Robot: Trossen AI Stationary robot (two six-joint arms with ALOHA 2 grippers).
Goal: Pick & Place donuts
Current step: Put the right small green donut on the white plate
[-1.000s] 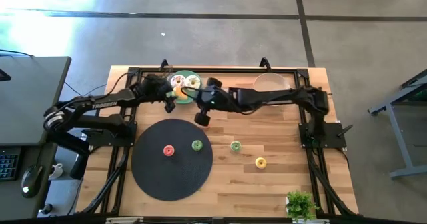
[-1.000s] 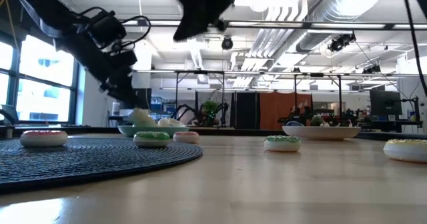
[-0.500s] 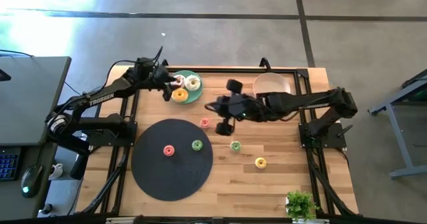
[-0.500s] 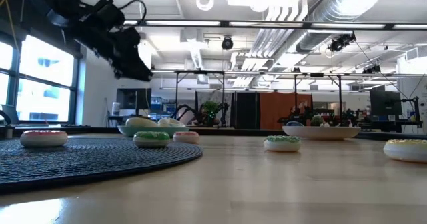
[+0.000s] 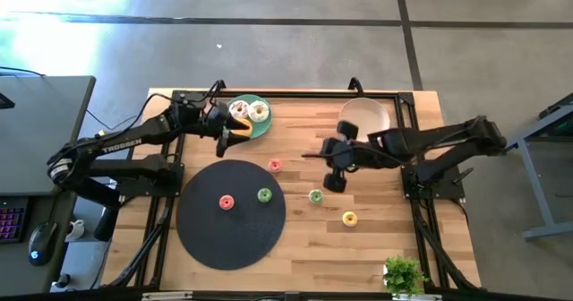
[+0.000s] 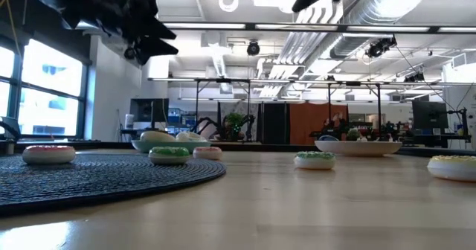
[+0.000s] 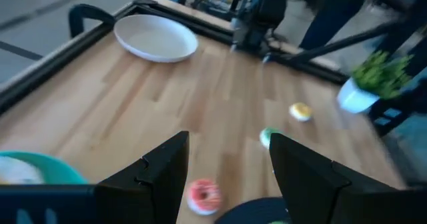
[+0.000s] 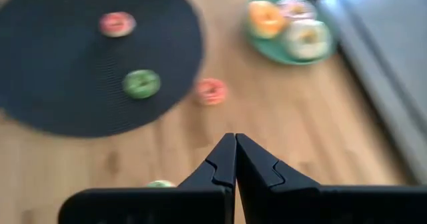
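Note:
Three frosted donuts, pink (image 5: 237, 107), white (image 5: 260, 112) and yellow (image 5: 243, 130), lie on the green plate (image 5: 262, 127). Small donuts lie flat elsewhere: a red one (image 5: 226, 202) and a green one (image 5: 264, 194) on the black mat (image 5: 231, 238), and a pink one (image 5: 274, 165), a green one (image 5: 315, 195) and a yellow one (image 5: 349, 218) on the wood. My left gripper (image 5: 226, 133) hangs open and empty above the plate's near-left rim. My right gripper (image 5: 309, 156) is shut and empty, raised over mid-table and pointing left.
An empty beige plate (image 5: 364, 115) sits at the far right. A small potted plant (image 5: 403, 272) stands at the near right corner. Bare wood lies between the mat and the right arm's base. Black frame rails run along the table's edges.
My right gripper has drawn back from beside the green plate toward the table's right edge, staying shut, and the small pink donut now shows where it hovered. My left gripper has risen from the green plate, as the low view shows. The yellow donut has settled flat on the green plate; no other donut has moved.

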